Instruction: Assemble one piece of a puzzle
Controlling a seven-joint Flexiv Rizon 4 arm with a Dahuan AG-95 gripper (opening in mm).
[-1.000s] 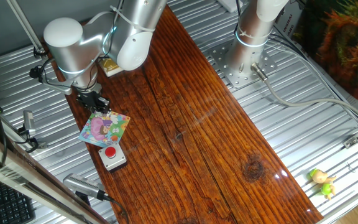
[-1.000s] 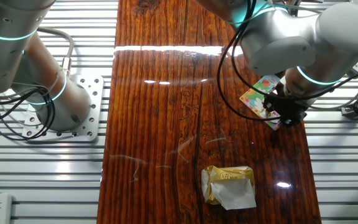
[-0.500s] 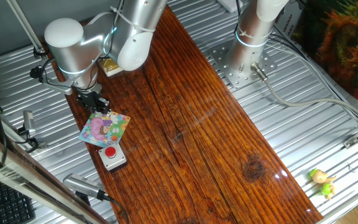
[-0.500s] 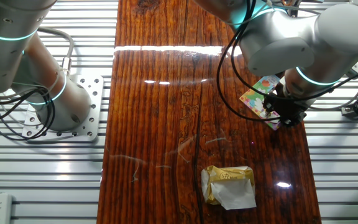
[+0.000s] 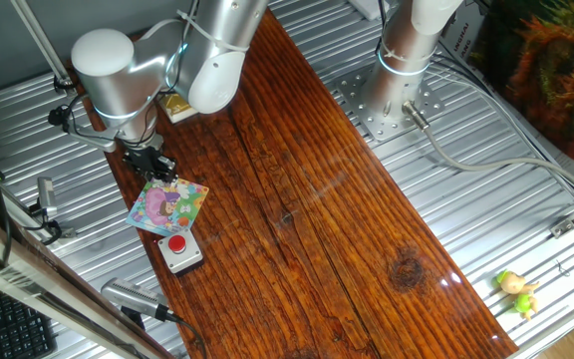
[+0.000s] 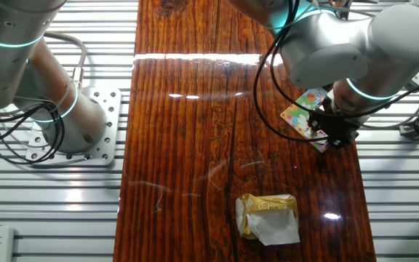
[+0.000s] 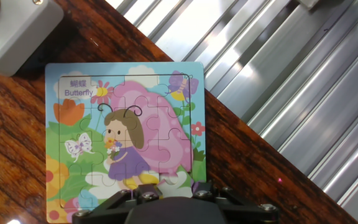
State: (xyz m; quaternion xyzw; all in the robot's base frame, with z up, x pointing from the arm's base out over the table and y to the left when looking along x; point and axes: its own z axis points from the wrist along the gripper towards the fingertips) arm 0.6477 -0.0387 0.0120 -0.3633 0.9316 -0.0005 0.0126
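The puzzle (image 5: 168, 205) is a small square board with a pastel cartoon girl and butterfly, lying flat near the wooden table's left edge. It also shows under the arm's wrist as the puzzle (image 6: 305, 110), and it fills the hand view as the puzzle (image 7: 123, 124) with its visible pieces seated. My gripper (image 5: 154, 167) stands over the board's far edge, low against it. My gripper (image 6: 334, 134) looks dark and narrow, with a gap showing. In the hand view my gripper (image 7: 171, 198) is a dark shape at the board's bottom edge, hiding part of the lowest row.
A grey box with a red button (image 5: 179, 249) sits just in front of the puzzle, its corner the grey box (image 7: 8, 31). A crumpled yellow-and-white packet (image 6: 268, 217) lies further along the wood. A second arm's base (image 5: 399, 62) and a small toy (image 5: 516, 290) stand on the metal slats.
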